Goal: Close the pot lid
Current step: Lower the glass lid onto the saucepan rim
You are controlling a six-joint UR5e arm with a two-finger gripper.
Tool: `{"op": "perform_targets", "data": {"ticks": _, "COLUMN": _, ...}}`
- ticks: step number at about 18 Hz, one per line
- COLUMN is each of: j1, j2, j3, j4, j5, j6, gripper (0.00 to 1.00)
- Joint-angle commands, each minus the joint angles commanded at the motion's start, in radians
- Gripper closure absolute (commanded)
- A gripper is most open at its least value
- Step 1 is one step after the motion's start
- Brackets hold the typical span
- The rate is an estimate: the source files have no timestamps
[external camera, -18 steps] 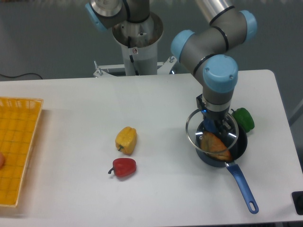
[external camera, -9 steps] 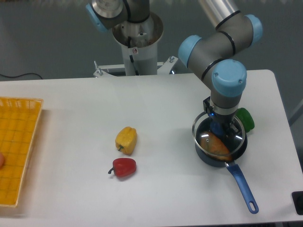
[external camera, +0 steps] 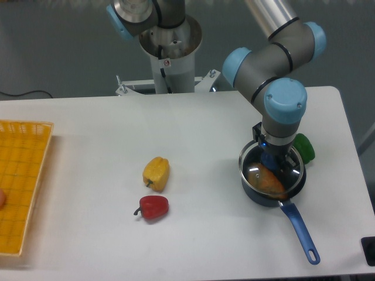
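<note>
From the fixed camera, the pot (external camera: 273, 186) stands near the right edge of the white surface (external camera: 205, 146), its blue handle pointing toward the front edge. The lid (external camera: 270, 171) lies level over the pot's rim, an orange item visible through the glass. The fingers (external camera: 274, 161) grasp the lid's knob from above. A green pepper (external camera: 304, 147) sits just behind; yellow pepper (external camera: 156, 173) and red pepper (external camera: 153, 207) lie well left, a yellow basket (external camera: 23, 181) at the left edge

Surface (external camera: 88, 129): white, matte, rounded far-right corner | Wall (external camera: 53, 47): plain grey-blue, unmarked | Cable (external camera: 23, 93): black, lying at far-left edge of surface | Light: even, soft shadows | Lower-right corner: dark object (external camera: 369, 250), partly cut off
</note>
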Motion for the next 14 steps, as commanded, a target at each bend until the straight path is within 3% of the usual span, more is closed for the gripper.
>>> {"op": "perform_targets", "data": {"ticks": 14, "j1": 0.002, "j2": -0.008, "j3": -0.002, "j4": 0.017, "j5": 0.0, "j6": 0.002, "gripper": 0.44}}
